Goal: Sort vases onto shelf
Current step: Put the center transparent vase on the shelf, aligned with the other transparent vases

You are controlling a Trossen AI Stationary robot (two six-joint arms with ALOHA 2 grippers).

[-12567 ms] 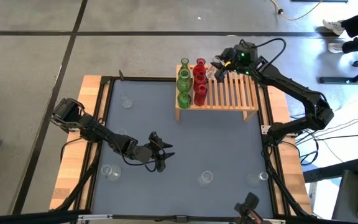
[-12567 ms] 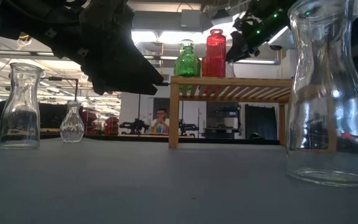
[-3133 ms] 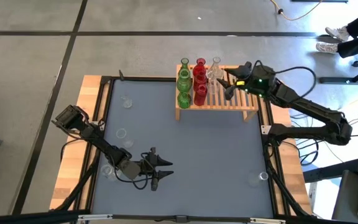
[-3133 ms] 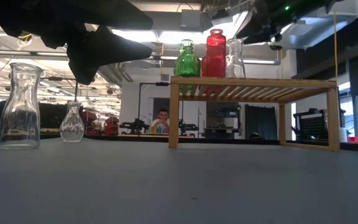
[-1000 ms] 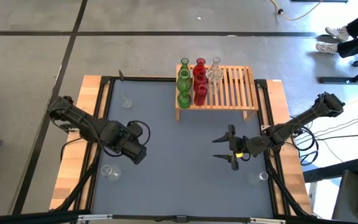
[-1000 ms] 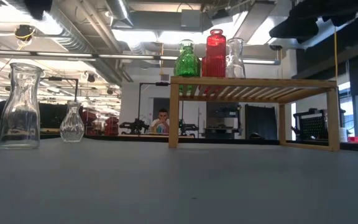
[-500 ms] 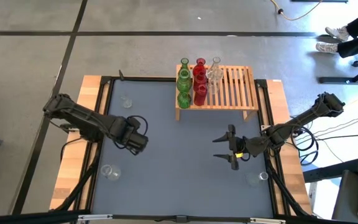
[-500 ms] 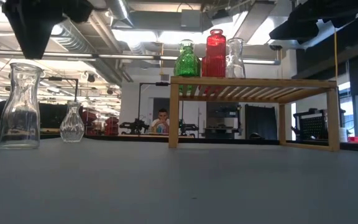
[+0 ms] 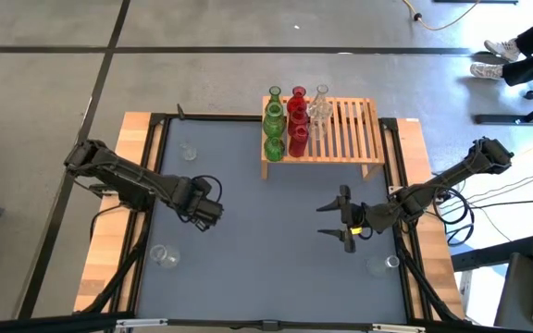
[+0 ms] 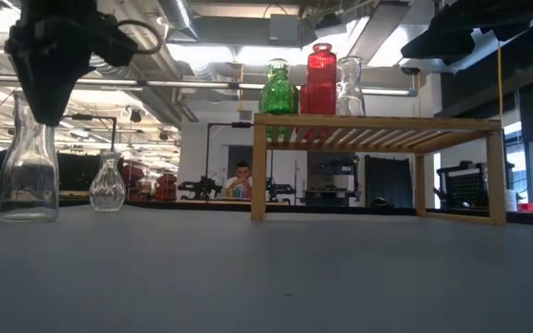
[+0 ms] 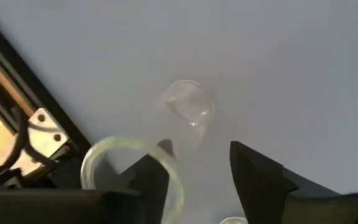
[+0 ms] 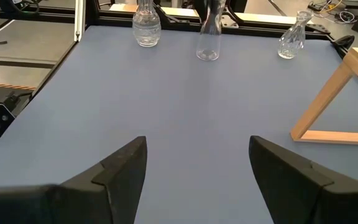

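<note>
**Seven vases on the rack, four more on the mat**

You have a blue-grey mat (image 9: 276,222) inside a black frame, on a table with light wood edges (image 9: 118,185). Around it is grey concrete floor; a person's legs (image 9: 526,42) show at the far right corner. In the low view, the room behind has ceiling pipes, and a person (image 10: 240,178) sits far back.

The shelf (image 9: 350,129) stands at the far side of the mat. Green vases (image 9: 273,125), red vases (image 9: 296,120) and two clear vases (image 9: 318,106) stand crowded at its left end.

Your left gripper (image 9: 206,211) hangs directly above a tall clear vase (image 10: 28,171), fingers (image 11: 257,171) parted, grasping nothing. A squat clear vase (image 9: 163,254) is near it, and a small clear vase (image 9: 188,151) stands farther back.

Your right gripper (image 9: 340,220) waits low over the right side, spread wide and empty. Another clear vase (image 9: 384,265) stands close behind it.
</note>
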